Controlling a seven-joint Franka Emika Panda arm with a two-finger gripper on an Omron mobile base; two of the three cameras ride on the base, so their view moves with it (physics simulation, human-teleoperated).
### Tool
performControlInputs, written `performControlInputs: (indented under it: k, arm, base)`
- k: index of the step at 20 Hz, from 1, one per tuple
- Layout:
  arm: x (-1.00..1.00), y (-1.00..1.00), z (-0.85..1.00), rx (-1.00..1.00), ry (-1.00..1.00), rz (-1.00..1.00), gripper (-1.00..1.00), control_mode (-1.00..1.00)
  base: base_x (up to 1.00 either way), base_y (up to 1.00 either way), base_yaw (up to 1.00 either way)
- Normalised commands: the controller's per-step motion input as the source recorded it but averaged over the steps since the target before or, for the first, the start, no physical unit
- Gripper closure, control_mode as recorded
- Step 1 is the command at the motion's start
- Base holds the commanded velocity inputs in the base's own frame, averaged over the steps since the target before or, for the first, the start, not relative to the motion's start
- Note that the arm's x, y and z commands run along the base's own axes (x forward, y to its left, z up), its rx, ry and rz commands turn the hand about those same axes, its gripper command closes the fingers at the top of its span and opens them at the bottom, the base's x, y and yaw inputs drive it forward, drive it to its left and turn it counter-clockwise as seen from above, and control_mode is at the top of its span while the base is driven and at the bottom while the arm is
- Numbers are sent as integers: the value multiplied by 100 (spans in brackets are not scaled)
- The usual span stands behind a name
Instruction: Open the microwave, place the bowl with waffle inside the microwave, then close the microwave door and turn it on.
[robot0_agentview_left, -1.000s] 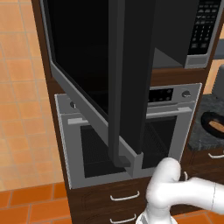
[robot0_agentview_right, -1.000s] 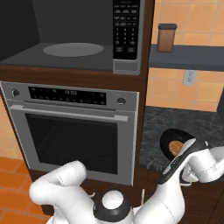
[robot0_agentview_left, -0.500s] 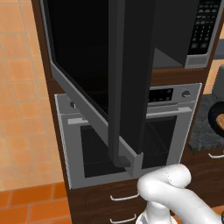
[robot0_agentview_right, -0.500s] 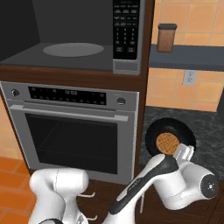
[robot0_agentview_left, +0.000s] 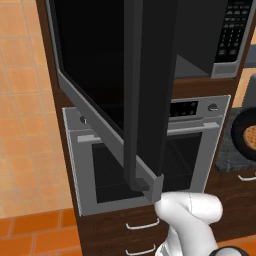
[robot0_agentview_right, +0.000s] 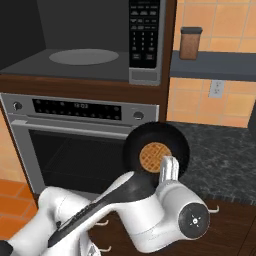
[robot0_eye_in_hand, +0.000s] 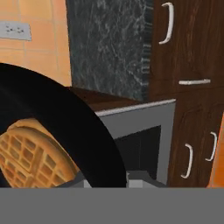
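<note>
Far left: microwave door (robot0_agentview_left: 100, 75) swung wide open, jutting toward the robot above the oven (robot0_agentview_right: 75, 145). Could be clipped by the arm on the way up to the cavity.

Centre: microwave (robot0_agentview_right: 90, 60) open, round turntable (robot0_agentview_right: 84, 56) bare, keypad at its right edge. Low front lip of the cavity likely to catch the rim on entry if raised too little.

Right: bowl (robot0_agentview_right: 156, 151) lifted in front of the oven's right end, near the dark counter (robot0_agentview_right: 215, 150), tipped toward the camera, waffle (robot0_agentview_right: 154, 156) resting inside. Tilt could slide the waffle out. Gripper (robot0_agentview_right: 169, 170) at the bowl's near rim, apparently pinching it.

Fingers visible at the rim; real hold confirmed by the lift. Bowl cut off at the frame edge in the left base view.
</note>
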Motion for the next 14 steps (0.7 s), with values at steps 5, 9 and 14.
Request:
performControlInputs:
  k: [5,9,14]
  arm:
    - [-46,99,90,-24,-4,28,100,-100]
    - [3,100,100,-13,-17,12,100,-100]
    - [4,100,100,-14,-12,4,100,-100]
  base:
    - [0,0,0]
    - [0,0,0]
    - [0,0,0]
